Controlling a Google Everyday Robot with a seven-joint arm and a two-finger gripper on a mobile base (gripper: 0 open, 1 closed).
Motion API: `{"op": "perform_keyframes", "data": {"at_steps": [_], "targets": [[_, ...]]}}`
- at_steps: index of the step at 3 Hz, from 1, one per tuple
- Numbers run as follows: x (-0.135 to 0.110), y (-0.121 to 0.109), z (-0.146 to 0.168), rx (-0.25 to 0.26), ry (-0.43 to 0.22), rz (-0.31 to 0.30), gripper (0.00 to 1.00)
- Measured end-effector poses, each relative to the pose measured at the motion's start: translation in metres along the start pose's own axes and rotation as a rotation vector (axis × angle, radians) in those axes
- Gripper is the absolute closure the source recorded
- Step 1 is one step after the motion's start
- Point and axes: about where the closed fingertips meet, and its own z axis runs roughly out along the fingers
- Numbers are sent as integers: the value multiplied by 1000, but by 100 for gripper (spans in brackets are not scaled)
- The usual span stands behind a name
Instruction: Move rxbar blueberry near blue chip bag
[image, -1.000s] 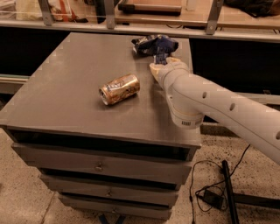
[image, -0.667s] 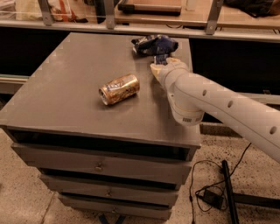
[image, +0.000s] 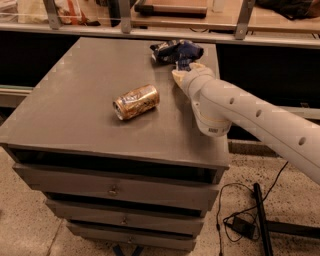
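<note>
Almost nothing has moved in the last second: the claw (image: 180, 74) is still hovering low over the worktop's (image: 85, 75) back right. Whether it is gripping anything cannot be told. Just beyond its tip, what seems to be the rxbar blueberry (image: 181, 62) is lying against the blue chip bag (image: 191, 50), its long axis unclear. A gold can (image: 136, 101) is lying well apart, toward the front left.
</note>
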Motion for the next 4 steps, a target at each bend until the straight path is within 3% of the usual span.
{"op": "perform_keyframes", "data": {"at_steps": [2,3,4], "targets": [[-3,-7,15,20,-3,-2,59],[-6,-8,15,29,3,-7,27],[-7,-7,12,30,9,-7,5]]}}
